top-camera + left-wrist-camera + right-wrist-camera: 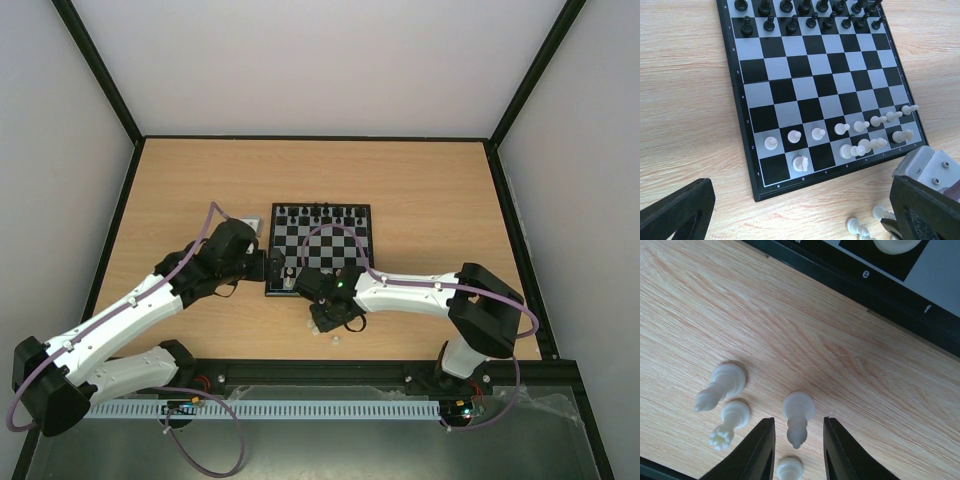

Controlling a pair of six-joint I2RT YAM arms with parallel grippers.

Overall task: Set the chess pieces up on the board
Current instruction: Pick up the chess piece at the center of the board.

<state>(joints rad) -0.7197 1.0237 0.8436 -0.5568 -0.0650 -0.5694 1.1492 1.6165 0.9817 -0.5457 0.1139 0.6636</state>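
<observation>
- Board (815, 75) is lying just ahead of the right pincer (799, 427), with its black border crossing beyond the fingertips. Black men are filling the far ranks, and white pawns and several back-rank figures are standing on the near side. A carry swung low over that border is risking a sweep through those white rows.
- Left pincer (802, 200) is gaping as wide as it goes and gripping nothing. It is waiting off the board's near corner, close beside the right pincer, so a careless lift toward that corner is inviting a bump between the two heads.
- Right pincer is standing partly open and straddling the target piece (799, 407). Bare table is showing on both sides of the piece, so nothing is being gripped.
- Spare white pieces (725, 390) are crowding it. Two are resting just outside one finger (762, 450), and a third is sitting deeper in the gap, behind the target piece. A squeeze here is risking a double catch or a knocked neighbour.
- Target piece is tapering toward a narrow end, and whether it is standing or lying is hard to tell. A pinch on that taper is likely to squirt it out or tilt it.
</observation>
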